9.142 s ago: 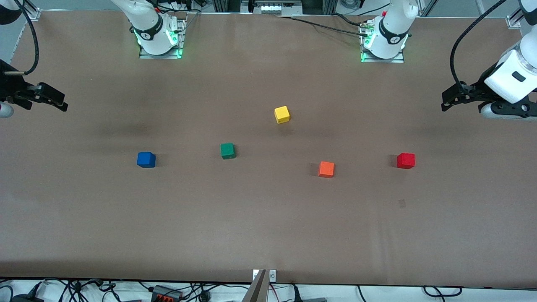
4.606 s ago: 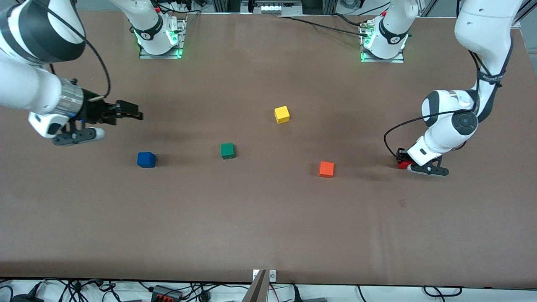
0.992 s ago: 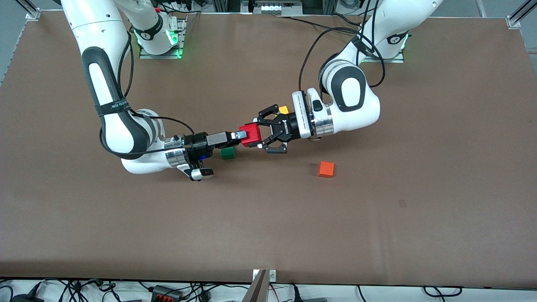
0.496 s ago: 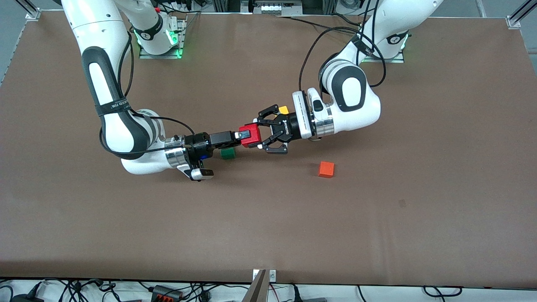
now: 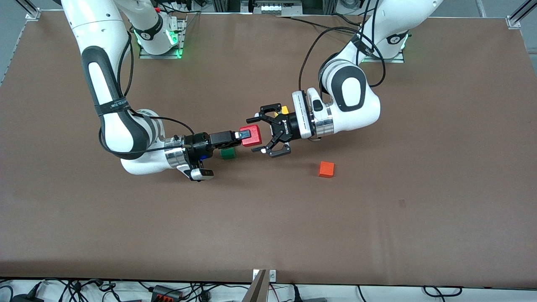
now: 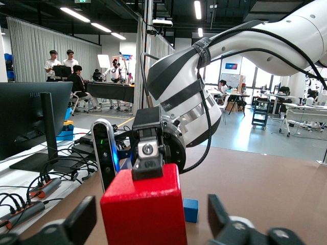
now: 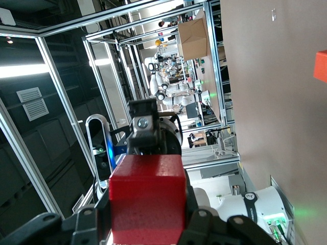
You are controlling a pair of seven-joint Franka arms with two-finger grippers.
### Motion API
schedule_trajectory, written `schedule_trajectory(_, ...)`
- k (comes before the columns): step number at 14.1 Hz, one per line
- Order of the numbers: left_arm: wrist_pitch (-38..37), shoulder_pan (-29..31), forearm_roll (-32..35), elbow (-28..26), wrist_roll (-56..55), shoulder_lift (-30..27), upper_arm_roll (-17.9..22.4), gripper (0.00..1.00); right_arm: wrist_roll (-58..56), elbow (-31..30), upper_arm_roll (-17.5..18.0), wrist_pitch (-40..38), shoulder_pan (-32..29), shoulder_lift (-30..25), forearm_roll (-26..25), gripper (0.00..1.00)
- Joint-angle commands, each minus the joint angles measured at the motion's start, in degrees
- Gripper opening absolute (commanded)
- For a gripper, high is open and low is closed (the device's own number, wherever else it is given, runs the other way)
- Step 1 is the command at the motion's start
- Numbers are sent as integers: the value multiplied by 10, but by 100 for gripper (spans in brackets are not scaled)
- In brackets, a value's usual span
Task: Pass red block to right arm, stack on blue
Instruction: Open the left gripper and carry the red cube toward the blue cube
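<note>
Above the middle of the table (image 5: 377, 218), the right end effector (image 5: 247, 135) was clamped on the red block (image 5: 251, 135), holding it in the air over the green cube (image 5: 228, 153). The left end effector (image 5: 263, 132) faced it with fingers spread wide on either side of the block, not touching it. The blue cube (image 6: 190, 210) sat on the table under the right arm's wrist, seen only from the left wrist camera. An orange cube (image 5: 326, 169) lay toward the left arm's end; a yellow cube (image 5: 284, 110) peeked out beside the left end effector.
</note>
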Motion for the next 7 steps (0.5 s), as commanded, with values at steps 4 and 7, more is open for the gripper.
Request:
schedule_trajectory(4,15,18,-16,-2,31,-11,-3,100,18,42,-30,-7,-3,3,-34,0)
schedule_trajectory(7,7,23,-5,-3,29,-11,-3,100,58,91,-59,-21,-7,1,-141,0)
